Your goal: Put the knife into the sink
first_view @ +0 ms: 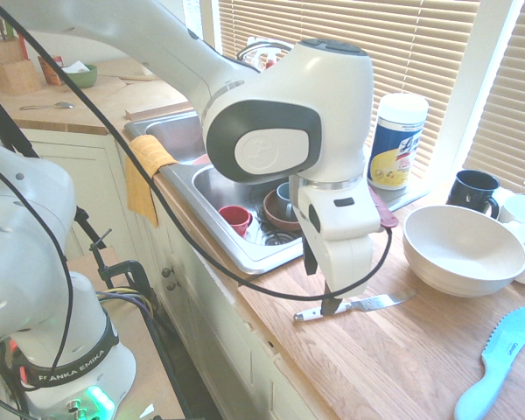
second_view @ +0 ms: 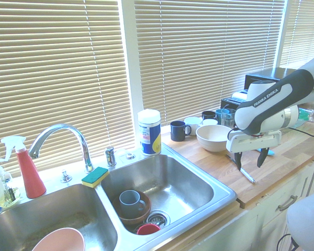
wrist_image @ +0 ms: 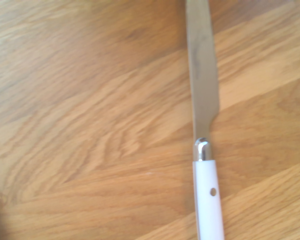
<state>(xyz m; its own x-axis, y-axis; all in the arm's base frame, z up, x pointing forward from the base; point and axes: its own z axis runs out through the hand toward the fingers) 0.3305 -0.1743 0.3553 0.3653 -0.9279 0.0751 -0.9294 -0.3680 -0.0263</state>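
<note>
The far end of the white-handled table knife [wrist_image: 205, 90] is cut off in the wrist view; the knife lies on the pale wooden counter [first_view: 402, 359], beside the steel double-basin sink [second_view: 167, 183]; slatted blinds [second_view: 209, 57] hang behind the sink; the second exterior view shows the white two-finger gripper [second_view: 250, 159] with fingers apart above the knife; only the first exterior view shows the whole teal serrated knife [first_view: 499, 363], farther from the sink.

Both exterior views are bright and pale, with washed-out contrast. Daylight enters through the slatted blinds [second_view: 209, 52]. Glare is noted on the steel sink [second_view: 167, 180] and chrome faucet [second_view: 57, 130]. Soft shadow lies on the counter [first_view: 385, 367] beneath the white bowl [first_view: 464, 249]. The wrist view is warm-toned and soft throughout; wood grain and the knife [wrist_image: 205, 75] are blurred, with a highlight on its metal collar.
</note>
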